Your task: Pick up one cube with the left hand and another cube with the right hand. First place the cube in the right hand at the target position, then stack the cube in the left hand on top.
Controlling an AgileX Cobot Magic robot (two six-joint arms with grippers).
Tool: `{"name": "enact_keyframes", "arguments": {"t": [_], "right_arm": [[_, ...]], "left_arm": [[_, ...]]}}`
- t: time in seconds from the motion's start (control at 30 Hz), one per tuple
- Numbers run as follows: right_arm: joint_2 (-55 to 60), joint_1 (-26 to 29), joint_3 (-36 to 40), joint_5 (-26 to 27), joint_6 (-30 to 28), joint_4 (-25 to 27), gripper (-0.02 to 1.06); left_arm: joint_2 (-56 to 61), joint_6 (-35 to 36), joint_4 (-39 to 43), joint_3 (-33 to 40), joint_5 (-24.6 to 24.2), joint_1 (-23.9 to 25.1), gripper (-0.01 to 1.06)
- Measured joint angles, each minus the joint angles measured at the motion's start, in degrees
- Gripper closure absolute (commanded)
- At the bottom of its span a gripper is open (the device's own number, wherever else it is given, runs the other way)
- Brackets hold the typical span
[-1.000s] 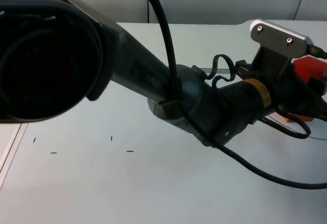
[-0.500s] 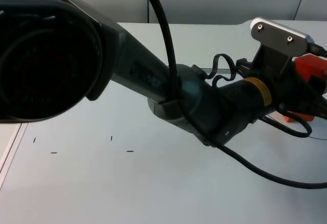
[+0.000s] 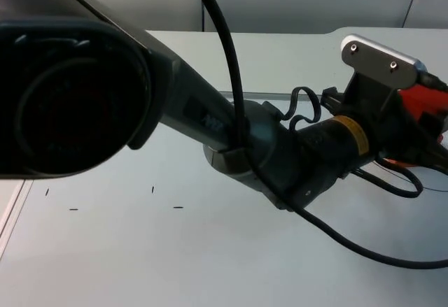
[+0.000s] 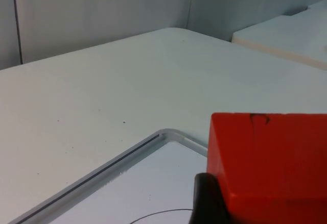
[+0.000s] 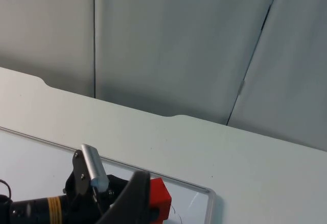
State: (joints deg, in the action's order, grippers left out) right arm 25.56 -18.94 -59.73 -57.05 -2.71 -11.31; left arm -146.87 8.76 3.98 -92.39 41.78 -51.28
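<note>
One bright red cube [image 4: 271,165], faintly ink-marked on top, seemingly clamped in the left end effector [image 3: 420,122].

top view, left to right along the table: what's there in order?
Black pen marks on the white table → left arm's forearm with the yellow band → left gripper holding a red cube at the far right edge.
</note>
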Motion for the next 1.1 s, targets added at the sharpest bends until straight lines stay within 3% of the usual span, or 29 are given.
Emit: {"name": "enact_keyframes", "arguments": {"t": [0.1, 0.23, 0.27, 0.4, 0.5, 0.7, 0.87, 1.0, 1.03, 1.1], "right_arm": [[0.0, 0.0, 0.0, 0.0, 0.0, 0.0, 0.00], [0.0, 0.0, 0.0, 0.0, 0.0, 0.0, 0.00], [0.0, 0.0, 0.0, 0.0, 0.0, 0.0, 0.00], [0.0, 0.0, 0.0, 0.0, 0.0, 0.0, 0.00], [0.0, 0.0, 0.0, 0.0, 0.0, 0.0, 0.00], [0.0, 0.0, 0.0, 0.0, -0.1, 0.0, 0.00], [0.0, 0.0, 0.0, 0.0, -0.1, 0.0, 0.00], [0.0, 0.0, 0.0, 0.0, -0.1, 0.0, 0.00], [0.0, 0.0, 0.0, 0.0, -0.1, 0.0, 0.00], [0.0, 0.0, 0.0, 0.0, -0.1, 0.0, 0.00]], "left_arm": [[-0.1, -0.4, 0.3, -0.1, 0.1, 0.0, 0.99], [-0.1, -0.8, 0.6, -0.1, 0.1, 0.0, 0.72], [-0.1, -0.9, 0.6, -0.1, 0.1, 0.0, 0.72], [-0.1, -0.9, 0.8, -0.1, 0.1, 0.0, 0.31], [-0.1, -1.0, 0.8, -0.1, 0.1, 0.0, 0.25], [0.2, -1.0, 0.8, -0.1, 0.0, 0.0, 0.25], [3.6, -1.0, 1.0, -0.1, -3.3, 0.5, 0.25], [11.2, -2.5, 1.3, -0.1, -14.8, 2.3, 0.25], [11.2, -2.5, 1.3, -0.1, -14.8, 2.3, 0.25], [15.2, -4.1, 1.5, -0.1, -20.7, 3.4, 0.25]]}}
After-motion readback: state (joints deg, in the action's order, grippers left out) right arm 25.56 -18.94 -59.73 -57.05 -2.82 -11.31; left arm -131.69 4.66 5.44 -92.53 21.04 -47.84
